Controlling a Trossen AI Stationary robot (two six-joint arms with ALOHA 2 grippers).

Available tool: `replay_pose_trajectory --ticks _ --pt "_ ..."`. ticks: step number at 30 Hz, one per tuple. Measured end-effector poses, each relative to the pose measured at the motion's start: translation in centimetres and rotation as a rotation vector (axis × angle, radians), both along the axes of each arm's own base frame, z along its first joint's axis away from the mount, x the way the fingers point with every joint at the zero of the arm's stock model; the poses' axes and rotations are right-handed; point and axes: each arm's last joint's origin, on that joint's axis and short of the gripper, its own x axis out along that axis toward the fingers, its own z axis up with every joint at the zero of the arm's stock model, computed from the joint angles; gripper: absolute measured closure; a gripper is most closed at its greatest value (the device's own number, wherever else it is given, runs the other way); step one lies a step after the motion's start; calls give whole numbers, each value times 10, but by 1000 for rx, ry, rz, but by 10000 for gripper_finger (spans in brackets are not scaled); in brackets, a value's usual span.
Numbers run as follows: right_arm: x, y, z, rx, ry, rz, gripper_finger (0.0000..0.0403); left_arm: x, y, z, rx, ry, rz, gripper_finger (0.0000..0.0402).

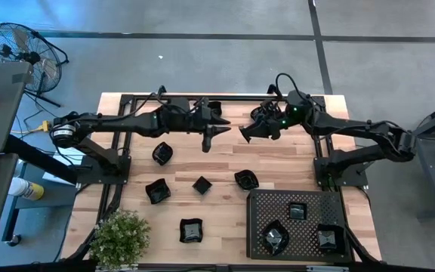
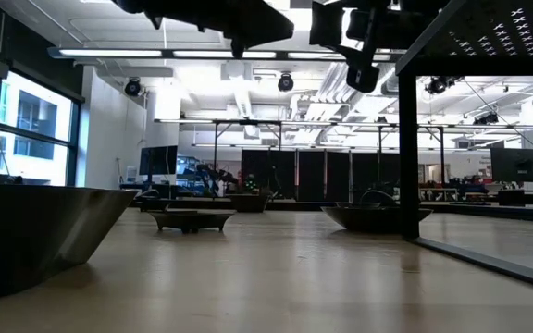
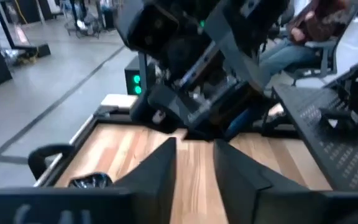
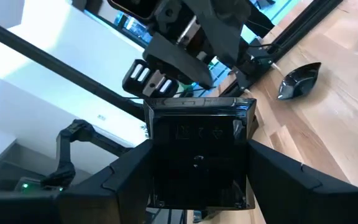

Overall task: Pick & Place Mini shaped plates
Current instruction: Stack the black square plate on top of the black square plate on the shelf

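My right gripper (image 1: 245,133) hangs above the back middle of the table, shut on a square glossy black mini plate (image 4: 197,155) that fills the gap between its fingers. Facing it from the left, a short way off, my left gripper (image 1: 220,130) is open, and bare wood shows between its fingers (image 3: 160,174). Several more mini plates lie on the table, among them one (image 1: 162,153) under the left arm, a small square one (image 1: 202,184) and a roundish one (image 1: 246,180). Three plates, one of them (image 1: 276,236), rest on the perforated tray (image 1: 308,198).
A potted plant (image 1: 119,238) stands at the front left corner. The black tray takes up the front right. Another plate (image 1: 191,230) lies near the front edge. Black frame rails (image 1: 119,162) run along both sides. A seated person (image 3: 303,37) is beyond the table.
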Motion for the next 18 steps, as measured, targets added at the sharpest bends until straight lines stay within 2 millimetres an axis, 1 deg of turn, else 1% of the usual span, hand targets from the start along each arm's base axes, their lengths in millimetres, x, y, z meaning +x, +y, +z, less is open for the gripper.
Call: replay_pose_trajectory --ticks 3,6,12,18 --pt "0 0 0 2 0 8 172 1 -2 2 13 -25 -13 273" --pt "0 0 1 4 -8 10 172 3 -4 3 33 -47 -28 267" --pt "1 4 6 15 -49 37 172 7 -6 0 45 -56 -40 276" --pt "3 7 7 27 -48 49 172 8 -8 3 68 -79 -46 293"
